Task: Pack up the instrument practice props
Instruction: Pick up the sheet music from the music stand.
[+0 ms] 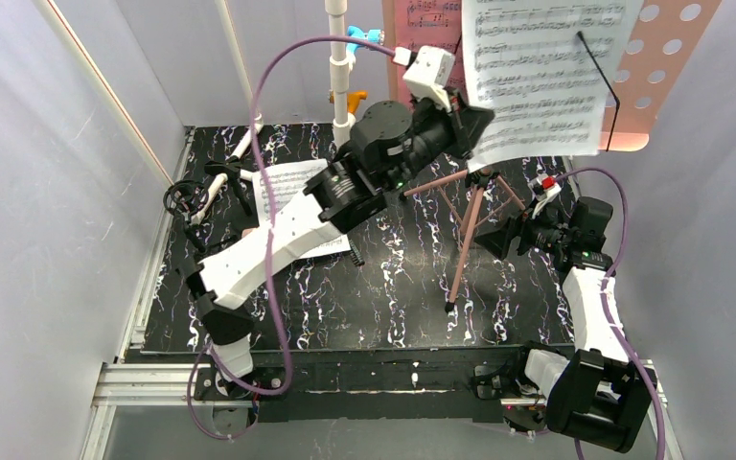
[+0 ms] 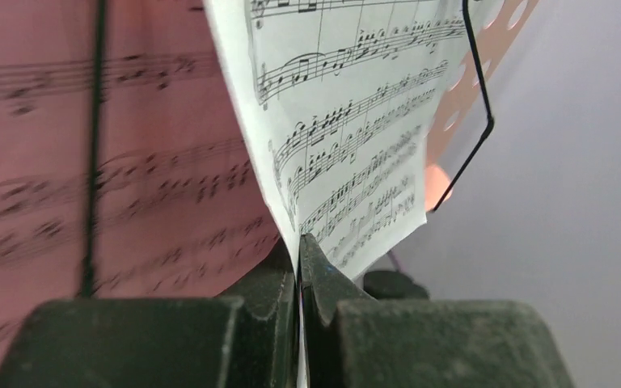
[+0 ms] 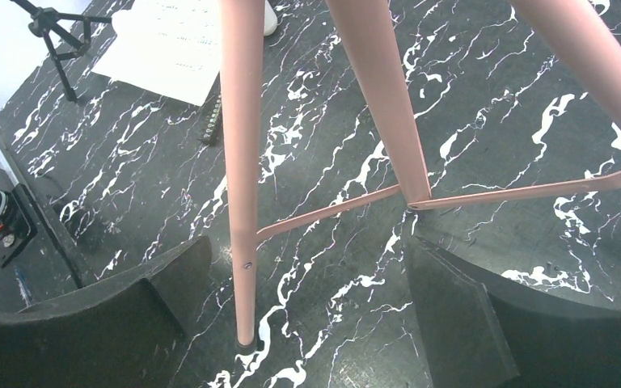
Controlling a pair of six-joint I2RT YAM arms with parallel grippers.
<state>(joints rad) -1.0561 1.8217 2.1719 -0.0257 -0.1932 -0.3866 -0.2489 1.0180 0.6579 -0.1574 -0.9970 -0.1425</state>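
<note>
- Paper pinched: my left gripper clamps the lower corner of the white page, which rises toward twelve o'clock.
- My right gripper gapes near the stand leg.

pink, white, black
pink metal tripod music stand with round-holed desk; on it, white paper page lined with black notes; beneath it, black tabletop veined white.

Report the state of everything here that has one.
left gripper: shut on white page
right gripper: open near stand leg
white page: on stand desk, bottom edge pinched
pink music stand: upright, legs spread
pink page: on stand desk
loose sheet: flat on table
</note>
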